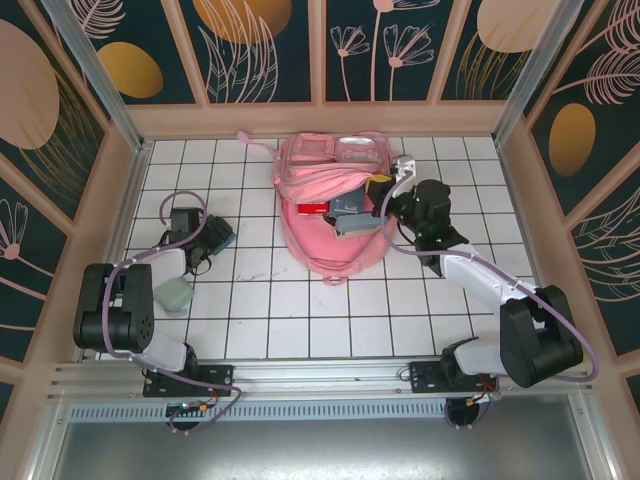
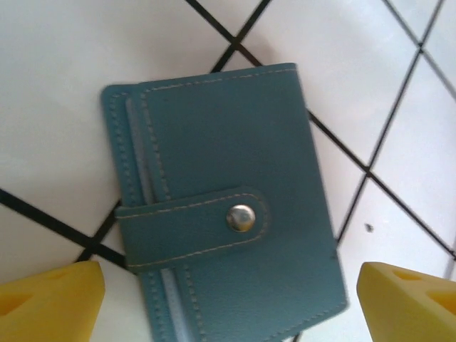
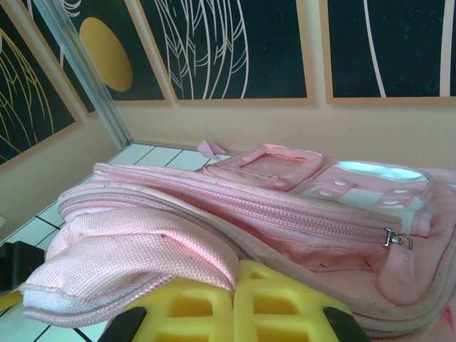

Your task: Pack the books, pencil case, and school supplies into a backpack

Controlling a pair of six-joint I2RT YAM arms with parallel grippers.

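Presently the backpack (image 1: 320, 250) is lying flat toward 12 o'clock on the white tiled table (image 1: 300, 320). It is pink fabric and by far the largest item, with its mouth gaping toward 6 o'clock. The right wrist view is showing its ribbed zip bands, a square front pocket, a pale shiny strip and a metal zip pull (image 3: 396, 239). Inside the opening a navy book (image 1: 350, 205), a red piece (image 1: 313, 210) and a grey-teal oblong (image 1: 357, 228) are showing, packed close together. The right gripper (image 1: 381, 196) is sitting at the bag's 3 o'clock edge. Its yellow fingers (image 3: 192, 306) are clenched together with the hem of the pink flap caught at their tips, the flap tenting up over them. Over at 9 o'clock, well apart from the bag, the left gripper (image 1: 213, 240) is hanging over a small teal book (image 2: 228, 206). That one is stitched, with a strap and a silver snap, and is lying flat and askew across the tile lines. The left jaws are standing released, one yellow fingertip (image 2: 50, 303) showing on either side of the book and neither touching it.
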